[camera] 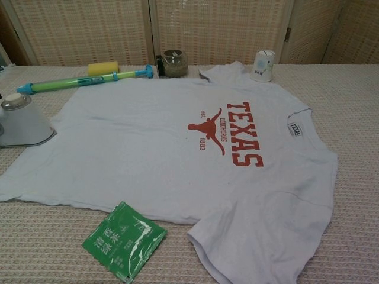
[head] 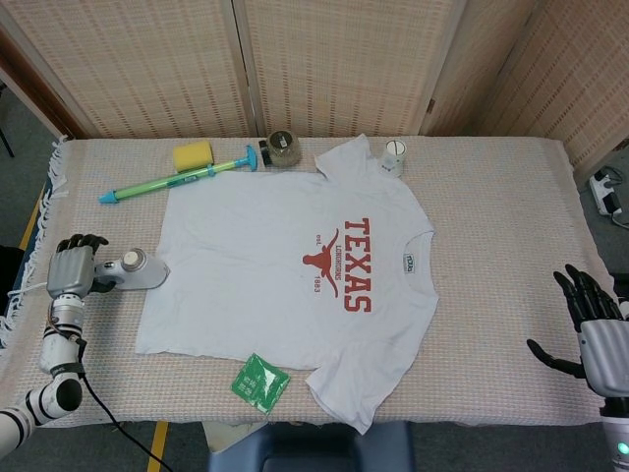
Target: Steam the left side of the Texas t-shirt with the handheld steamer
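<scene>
Left hand (head: 72, 272) grip on steamer (head: 138, 269) unclear

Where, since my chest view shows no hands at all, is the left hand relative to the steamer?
Observer: In the head view, the left hand is at the handle end of the steamer, on the side away from the t-shirt. I cannot tell whether it grips the handle.
Operator: And the right hand, is it anywhere near the shirt?
Observer: No. The right hand is at the far right edge of the table, well apart from the shirt, fingers spread and holding nothing.
</scene>
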Controlling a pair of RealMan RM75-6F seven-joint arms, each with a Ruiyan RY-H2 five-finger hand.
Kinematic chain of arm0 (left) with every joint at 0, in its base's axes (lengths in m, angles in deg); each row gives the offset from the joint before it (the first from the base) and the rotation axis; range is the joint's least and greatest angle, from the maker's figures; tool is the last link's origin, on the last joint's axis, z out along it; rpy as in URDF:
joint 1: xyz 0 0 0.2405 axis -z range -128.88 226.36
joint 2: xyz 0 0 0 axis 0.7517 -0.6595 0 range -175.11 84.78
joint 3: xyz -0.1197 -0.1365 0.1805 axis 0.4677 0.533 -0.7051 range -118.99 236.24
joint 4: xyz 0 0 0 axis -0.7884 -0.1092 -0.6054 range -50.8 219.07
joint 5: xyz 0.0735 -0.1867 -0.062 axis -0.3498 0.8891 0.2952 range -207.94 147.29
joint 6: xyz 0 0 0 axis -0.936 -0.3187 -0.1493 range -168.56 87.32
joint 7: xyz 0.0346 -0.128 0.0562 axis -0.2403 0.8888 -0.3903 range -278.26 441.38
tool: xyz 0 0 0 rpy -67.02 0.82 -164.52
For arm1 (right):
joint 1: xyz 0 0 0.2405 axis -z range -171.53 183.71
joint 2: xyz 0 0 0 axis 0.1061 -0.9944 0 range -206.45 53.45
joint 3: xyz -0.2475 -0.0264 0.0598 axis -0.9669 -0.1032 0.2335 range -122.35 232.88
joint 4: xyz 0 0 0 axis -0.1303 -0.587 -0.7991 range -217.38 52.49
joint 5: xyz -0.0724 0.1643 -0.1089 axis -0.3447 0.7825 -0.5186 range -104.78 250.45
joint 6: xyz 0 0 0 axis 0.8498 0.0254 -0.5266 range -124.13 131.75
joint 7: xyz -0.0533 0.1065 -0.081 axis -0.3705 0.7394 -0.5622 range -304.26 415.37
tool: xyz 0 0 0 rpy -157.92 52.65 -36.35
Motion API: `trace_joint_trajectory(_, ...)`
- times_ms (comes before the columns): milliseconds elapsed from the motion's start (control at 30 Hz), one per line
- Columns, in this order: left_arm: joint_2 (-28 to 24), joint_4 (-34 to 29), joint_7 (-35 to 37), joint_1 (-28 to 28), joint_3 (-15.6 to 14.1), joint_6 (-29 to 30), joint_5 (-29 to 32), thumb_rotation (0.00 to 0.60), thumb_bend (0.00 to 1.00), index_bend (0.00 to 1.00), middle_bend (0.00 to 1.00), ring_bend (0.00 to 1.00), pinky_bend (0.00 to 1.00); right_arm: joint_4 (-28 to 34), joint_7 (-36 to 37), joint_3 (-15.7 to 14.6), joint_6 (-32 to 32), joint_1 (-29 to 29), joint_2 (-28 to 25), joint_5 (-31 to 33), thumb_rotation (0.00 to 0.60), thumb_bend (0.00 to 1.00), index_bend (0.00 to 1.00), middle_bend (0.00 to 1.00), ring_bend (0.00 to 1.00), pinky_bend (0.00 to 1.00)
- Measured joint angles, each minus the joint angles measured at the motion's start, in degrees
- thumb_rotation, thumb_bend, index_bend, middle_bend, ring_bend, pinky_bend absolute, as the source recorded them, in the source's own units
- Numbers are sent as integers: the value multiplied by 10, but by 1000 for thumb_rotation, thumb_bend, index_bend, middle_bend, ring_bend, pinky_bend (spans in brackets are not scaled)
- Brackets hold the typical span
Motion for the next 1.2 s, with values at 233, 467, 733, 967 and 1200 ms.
trace_joint_trajectory(233,25,64,30,6,-2,-9,-16,600,295,460,405,279,257,7,-10,1,7,-4,2,4,496,154,0,0,0,149)
trace_joint_trajectory(467,59,139,79,15,-4,-38,-36,600,309,668,627,506,449,16,-19,1,10,-5,1,8,496,153,0,0,0,148)
trace_joint_trajectory(733,92,206,157,24,-12,-72,-75,600,391,815,842,690,601,24,-25,0,14,-5,0,11,496,154,0,0,0,149)
trace_joint_trajectory(967,94,222,241,27,-14,-98,-105,600,517,819,963,796,662,29,-31,-7,43,-14,-1,11,498,153,0,0,0,148)
trace_joint_trajectory(1200,78,210,361,22,-17,-94,-153,600,574,820,991,824,675,33,-38,-18,90,-41,8,-6,495,154,0,0,0,148)
